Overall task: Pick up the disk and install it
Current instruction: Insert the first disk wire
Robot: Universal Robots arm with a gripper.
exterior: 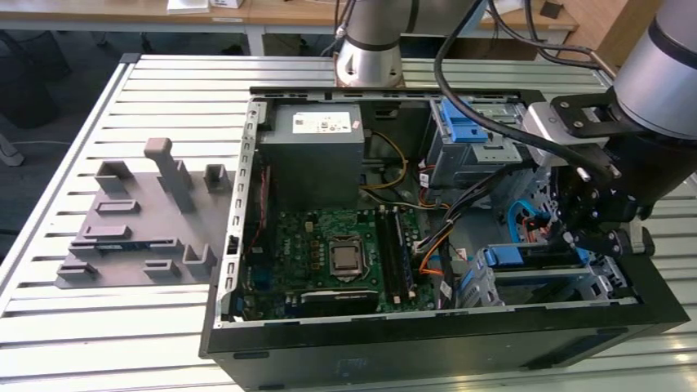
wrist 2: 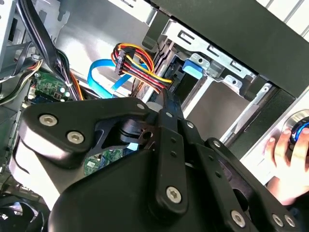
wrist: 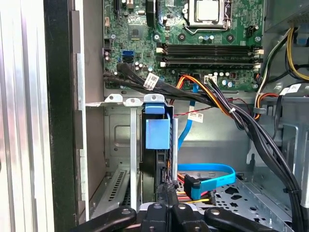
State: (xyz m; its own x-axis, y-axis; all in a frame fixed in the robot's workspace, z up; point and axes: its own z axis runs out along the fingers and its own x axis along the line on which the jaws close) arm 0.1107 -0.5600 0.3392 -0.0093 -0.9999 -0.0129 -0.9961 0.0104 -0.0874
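Observation:
The disk (exterior: pixel 534 258) stands on edge in the grey drive cage (exterior: pixel 550 286) at the open computer case's near corner, on the exterior view's right. Its blue carrier end (wrist: pixel 158 131) shows between the cage's metal rails in the first wrist view, and as a blue tab (wrist 2: pixel 195 67) in the second wrist view. My gripper (exterior: pixel 574 237) hangs inside the case just above the cage. Its fingertips (wrist: pixel 166 195) lie together at the disk's other end, next to the coloured power cable. The gripper (wrist 2: pixel 164 99) looks shut, with nothing seen between the fingers.
A grey slotted stand (exterior: pixel 142 229) lies on the slatted table at the exterior view's left. The case holds the motherboard (exterior: pixel 332 249), power supply (exterior: pixel 316 151) and a second cage with a blue latch (exterior: pixel 468 126). Blue and black cables (wrist: pixel 212 179) run beside the cage. A person's hand (wrist 2: pixel 285 154) rests outside the case.

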